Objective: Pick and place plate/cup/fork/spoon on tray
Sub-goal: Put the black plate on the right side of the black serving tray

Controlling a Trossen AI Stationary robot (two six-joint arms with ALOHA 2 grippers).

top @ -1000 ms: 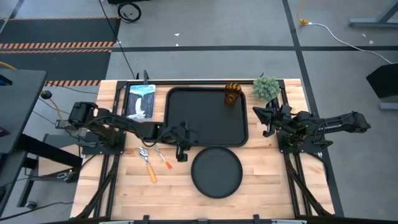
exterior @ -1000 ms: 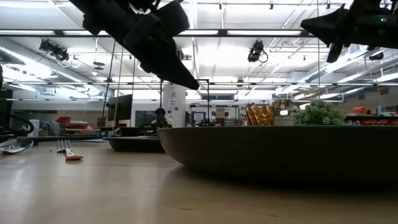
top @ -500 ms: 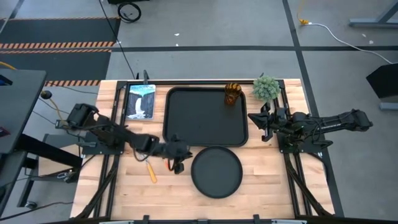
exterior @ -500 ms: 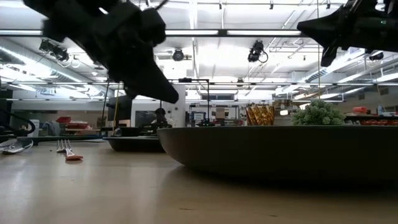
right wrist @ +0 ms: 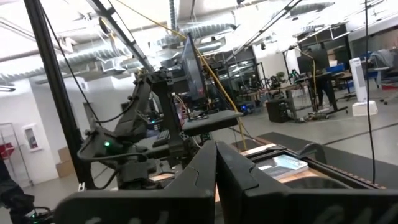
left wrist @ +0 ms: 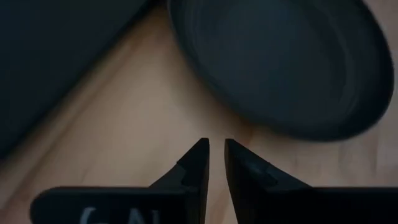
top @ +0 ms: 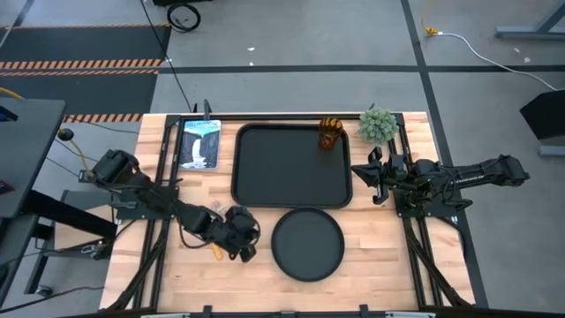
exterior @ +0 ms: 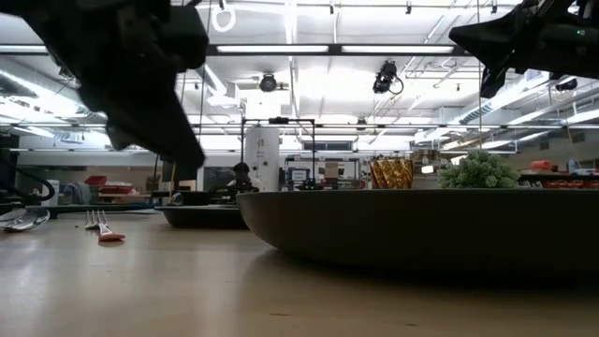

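The round black plate (top: 307, 245) lies flat on the wooden table, near the tray's (top: 291, 165) near edge. The amber cup (top: 330, 132) stands in the tray's far right corner. My left gripper (top: 246, 253) hangs shut and empty over the table just left of the plate (left wrist: 280, 62). It covers the fork in the high view, where only the spoon's yellow handle end (top: 214, 252) shows. In the low view the fork (exterior: 103, 227) and spoon (exterior: 23, 220) lie on the table. My right gripper (top: 372, 177) is shut and empty, raised right of the tray.
A small green potted plant (top: 378, 125) stands at the far right, beside the cup. A booklet (top: 199, 143) lies at the far left of the tray. Bare wood shows along the near edge and to the right of the plate.
My left gripper has swung from over the tray's near edge toward the table's near edge and a little left, to beside the plate, over the fork and spoon. My right gripper has shifted slightly toward the tray.
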